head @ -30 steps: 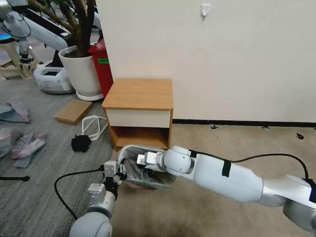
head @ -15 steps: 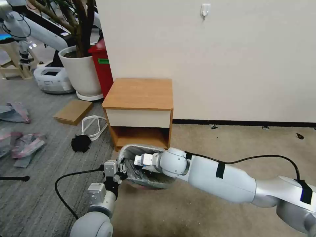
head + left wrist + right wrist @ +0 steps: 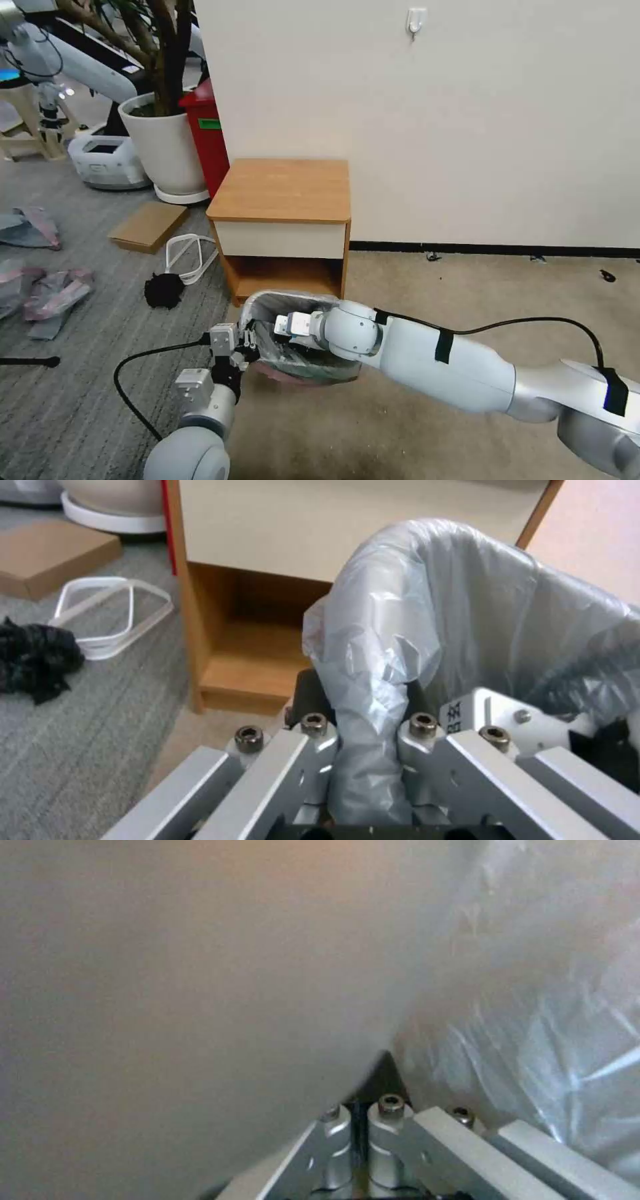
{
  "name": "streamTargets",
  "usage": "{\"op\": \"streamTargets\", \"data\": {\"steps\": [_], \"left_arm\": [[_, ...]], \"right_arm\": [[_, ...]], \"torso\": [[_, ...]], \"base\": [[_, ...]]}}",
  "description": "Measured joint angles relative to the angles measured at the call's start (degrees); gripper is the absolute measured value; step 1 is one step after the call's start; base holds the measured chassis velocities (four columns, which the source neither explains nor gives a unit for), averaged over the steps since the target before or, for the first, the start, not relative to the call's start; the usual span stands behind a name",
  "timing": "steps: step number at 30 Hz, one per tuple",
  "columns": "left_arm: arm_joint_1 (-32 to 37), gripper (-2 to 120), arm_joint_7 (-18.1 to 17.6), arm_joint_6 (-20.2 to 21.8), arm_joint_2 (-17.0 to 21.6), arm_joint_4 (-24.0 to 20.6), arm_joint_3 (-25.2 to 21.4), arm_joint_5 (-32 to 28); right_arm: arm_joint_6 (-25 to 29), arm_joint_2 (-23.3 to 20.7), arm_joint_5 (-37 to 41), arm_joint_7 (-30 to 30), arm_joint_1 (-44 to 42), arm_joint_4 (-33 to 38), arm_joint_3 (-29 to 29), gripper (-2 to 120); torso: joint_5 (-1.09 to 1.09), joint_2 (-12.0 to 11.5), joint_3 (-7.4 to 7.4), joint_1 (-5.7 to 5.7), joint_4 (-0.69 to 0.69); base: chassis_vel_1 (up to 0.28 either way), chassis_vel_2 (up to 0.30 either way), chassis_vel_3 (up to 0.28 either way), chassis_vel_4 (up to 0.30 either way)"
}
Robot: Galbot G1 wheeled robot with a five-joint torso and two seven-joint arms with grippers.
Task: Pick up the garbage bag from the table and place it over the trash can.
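Note:
The garbage bag point(image 3: 288, 303), grey and translucent with a pink band, is draped over the trash can point(image 3: 337, 373), which stands on the floor just in front of the table point(image 3: 280, 190). The can's shape shows through the plastic. My left gripper point(image 3: 248, 343) is at the can's left rim, shut on a bunched fold of the garbage bag point(image 3: 373, 645); in the left wrist view the left gripper point(image 3: 368, 725) pinches that fold. My right gripper point(image 3: 277, 331) reaches down inside the lined can. In the right wrist view the right gripper point(image 3: 360, 1112) has its fingers together where the plastic point(image 3: 533, 1050) converges.
The wall runs behind the table. A white plant pot point(image 3: 167, 147) and a red bin point(image 3: 207, 133) stand at the back left. On the carpet to the left lie a cardboard piece point(image 3: 148, 227), a white strap loop point(image 3: 190, 253), a black clump point(image 3: 163, 290) and crumpled bags point(image 3: 53, 293).
My right arm has shifted a little to the left inside the can. The bag's pink band now sits lower on the can's near side. The left gripper has held its place.

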Motion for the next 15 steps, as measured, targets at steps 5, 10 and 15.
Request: {"op": "streamTargets", "data": {"steps": [5, 10, 15], "left_arm": [[0.0, 6, -0.16, 0.13, 0.22, -0.15, -0.05, -1.02], [-0.35, 6, -0.48, 0.3, 0.33, -0.28, -0.11, -2.24], [-0.6, 6, -1.02, 0.66, 0.37, -0.55, -0.15, -3.86]], "right_arm": [[0.01, 0.02, 0.12, 0.17, -0.45, -0.12, 0.24, 0], [0.02, -0.09, 0.2, 0.29, -0.61, -0.11, 0.34, 0], [0.04, -0.29, 0.22, 0.32, -0.67, -0.11, 0.39, 0]], "torso": [[0.0, 0.0, 0.0, 0.0, 0.0], [0.0, 0.0, 0.0, 0.0, 0.0], [0.0, 0.0, 0.0, 0.0, 0.0]], "base": [[0.0, 0.0, 0.0, 0.0], [0.0, 0.0, 0.0, 0.0], [0.0, 0.0, 0.0, 0.0]]}}
